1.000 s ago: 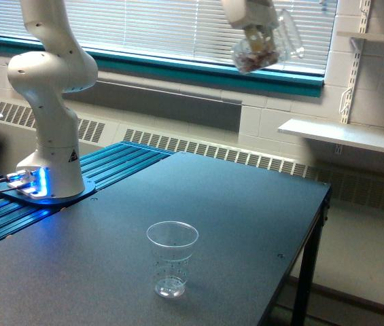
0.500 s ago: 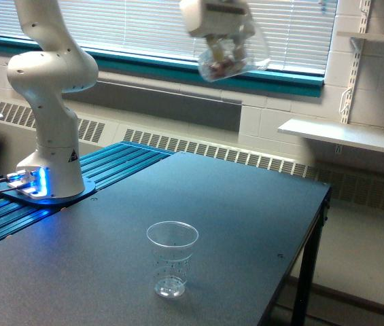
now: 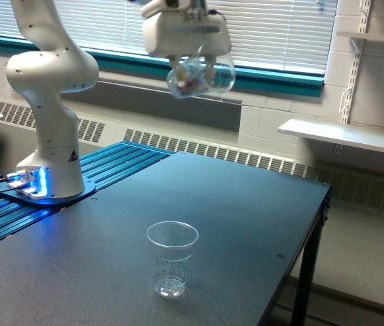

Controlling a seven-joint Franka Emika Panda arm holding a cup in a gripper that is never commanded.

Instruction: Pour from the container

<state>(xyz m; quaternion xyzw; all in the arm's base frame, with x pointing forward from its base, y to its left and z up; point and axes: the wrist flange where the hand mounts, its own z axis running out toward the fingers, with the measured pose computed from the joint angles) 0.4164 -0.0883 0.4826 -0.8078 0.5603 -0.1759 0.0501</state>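
Observation:
High above the table my gripper [image 3: 197, 68] is shut on the container [image 3: 202, 77], a wide clear plastic cup lying nearly on its side. Small brownish bits show inside it near its lower wall. Its mouth seems to face the exterior view's right. Far below, a slim clear cup [image 3: 172, 259] speckled with tiny dark dots stands upright and empty on the dark table [image 3: 246, 217]. The container hangs well above this cup and slightly to the exterior view's right of it.
My white arm base [image 3: 50, 163] stands on a blue ribbed plate at the exterior view's left. The table's edge and a leg run down the exterior view's right side. White shelves [image 3: 344, 136] and a window with blinds line the back wall.
My gripper has carried the container toward the exterior view's left and lower, from the top right corner to above the table's middle. The speckled cup has not moved.

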